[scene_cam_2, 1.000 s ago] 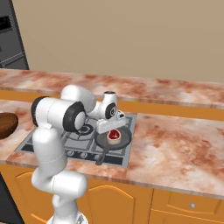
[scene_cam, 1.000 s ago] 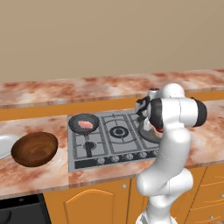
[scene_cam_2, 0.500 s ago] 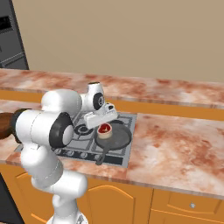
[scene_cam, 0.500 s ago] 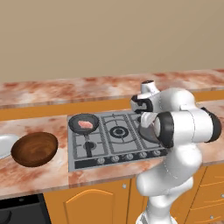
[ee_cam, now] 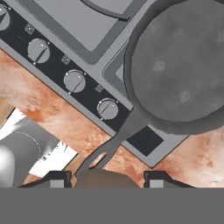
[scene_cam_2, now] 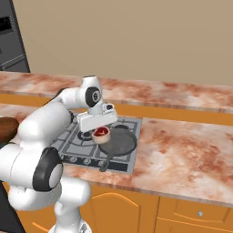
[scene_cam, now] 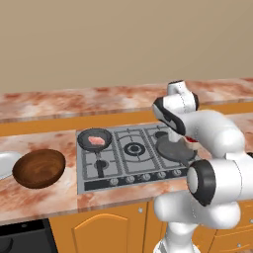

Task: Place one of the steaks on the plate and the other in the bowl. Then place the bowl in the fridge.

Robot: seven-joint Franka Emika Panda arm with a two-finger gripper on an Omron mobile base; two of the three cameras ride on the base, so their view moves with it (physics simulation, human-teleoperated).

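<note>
My gripper (scene_cam_2: pixel 101 129) is shut on the deep red steak (scene_cam_2: pixel 101 133) and holds it just above the left rim of the empty grey pan (scene_cam_2: pixel 119 141) on the hob's right side. In the hand view the steak (ee_cam: pixel 105 180) shows as a brownish lump between the fingertips, with the pan (ee_cam: pixel 179 74) below. The pale pink steak (scene_cam: pixel 96 141) lies in the small pan (scene_cam: pixel 94 137) at the hob's back left. The dark brown bowl (scene_cam: pixel 39 168) stands on the counter left of the hob. The white plate (scene_cam: pixel 4 164) is beside it at the picture's edge.
The hob (scene_cam: pixel 126 155) has a row of knobs (ee_cam: pixel 74 81) along its front. A tall dark grey appliance (scene_cam_2: pixel 11 38) stands at the far left; I cannot tell whether it is the fridge. Marble counter (scene_cam_2: pixel 182 145) stretches to the right of the hob.
The gripper has risen from the right pan with the red steak in it and shifted a little left. The arm's elbow has swung round towards the cameras.
</note>
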